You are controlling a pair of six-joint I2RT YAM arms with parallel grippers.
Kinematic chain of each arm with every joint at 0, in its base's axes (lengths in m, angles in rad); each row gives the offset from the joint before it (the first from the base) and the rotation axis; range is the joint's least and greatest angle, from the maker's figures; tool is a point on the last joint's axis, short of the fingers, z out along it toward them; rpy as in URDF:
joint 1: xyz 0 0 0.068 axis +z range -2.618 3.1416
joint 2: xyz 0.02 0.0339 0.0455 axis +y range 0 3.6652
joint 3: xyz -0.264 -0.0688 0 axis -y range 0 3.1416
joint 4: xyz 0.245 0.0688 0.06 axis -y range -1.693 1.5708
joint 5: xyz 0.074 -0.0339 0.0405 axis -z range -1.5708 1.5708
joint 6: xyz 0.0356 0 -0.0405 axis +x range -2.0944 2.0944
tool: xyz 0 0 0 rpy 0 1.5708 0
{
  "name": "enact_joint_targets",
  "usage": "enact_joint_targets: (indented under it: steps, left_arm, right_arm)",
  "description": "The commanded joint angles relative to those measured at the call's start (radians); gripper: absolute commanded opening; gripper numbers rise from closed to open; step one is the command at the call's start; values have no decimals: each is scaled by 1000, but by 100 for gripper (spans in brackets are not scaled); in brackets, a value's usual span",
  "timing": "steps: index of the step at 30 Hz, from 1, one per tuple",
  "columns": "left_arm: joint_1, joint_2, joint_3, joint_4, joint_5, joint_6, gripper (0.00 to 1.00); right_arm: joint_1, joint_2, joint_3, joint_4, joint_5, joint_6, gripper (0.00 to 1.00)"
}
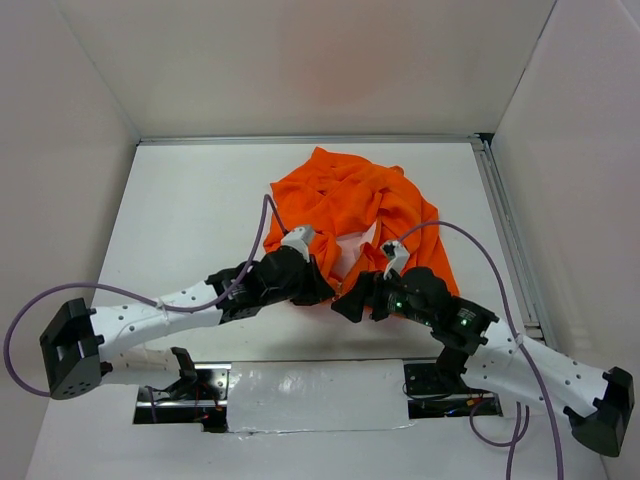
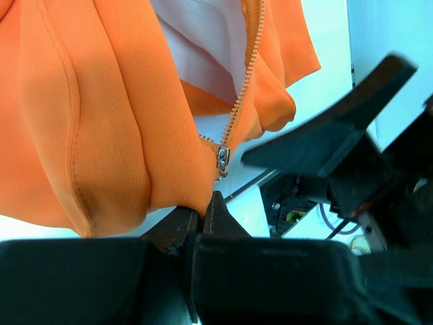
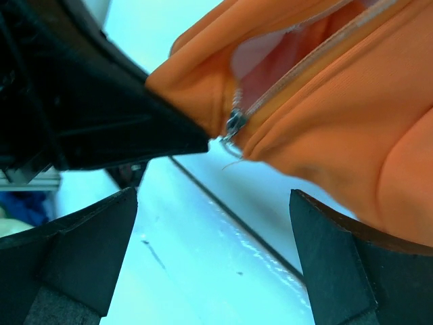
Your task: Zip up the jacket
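Note:
The bright orange jacket (image 1: 350,210) lies crumpled on the white table beyond both arms, its pale lining showing in the middle. My left gripper (image 1: 318,283) is shut on the jacket's bottom hem (image 2: 179,193) just left of the silver zipper slider (image 2: 222,159). The zipper teeth (image 2: 245,81) run up from the slider, open above it. My right gripper (image 1: 350,300) is open, close to the slider (image 3: 234,123) and just below it, with nothing between its fingers (image 3: 338,264). The left gripper's black jaws show in the right wrist view (image 3: 135,128).
A raised rail (image 1: 510,240) runs along the table's right side. White walls enclose the table on three sides. A taped cut-out (image 1: 300,395) lies at the near edge between the arm bases. A dark seam (image 3: 230,217) crosses the table under my right gripper.

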Motion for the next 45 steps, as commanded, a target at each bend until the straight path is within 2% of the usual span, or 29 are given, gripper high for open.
enact_joint_targets:
  steps: [1, 7, 12, 16, 18, 20, 25, 27, 37, 45]
  left_arm:
    - [-2, 12, 81, 20, -28, -29, 0]
    - [6, 30, 136, -13, -13, -33, 0]
    - [10, 33, 176, -18, 51, -32, 0]
    - [9, 15, 161, 7, 79, -28, 0]
    - [10, 4, 158, 9, 79, -32, 0]
    - [9, -1, 161, 4, 77, -32, 0]
    - [9, -7, 150, 0, 77, -40, 0]
    - [10, -5, 142, 0, 84, -45, 0]
    - [9, -1, 130, 3, 108, -60, 0]
    - [9, -2, 121, -11, 99, -72, 0]
  right_arm:
    - [26, -57, -32, 95, 14, 66, 100]
    - [26, -85, -48, 119, -1, 99, 100]
    - [29, -39, -89, 292, -17, 125, 97]
    - [32, -25, -129, 404, 43, 149, 83]
    - [32, -13, -131, 397, 55, 142, 81]
    - [32, -8, -135, 383, 91, 137, 73]
    - [35, -48, -169, 405, 152, 148, 65]
    - [33, -68, -178, 411, 169, 145, 59]
    - [35, -54, -187, 469, 169, 142, 51]
    - [44, -74, -200, 518, 178, 119, 31]
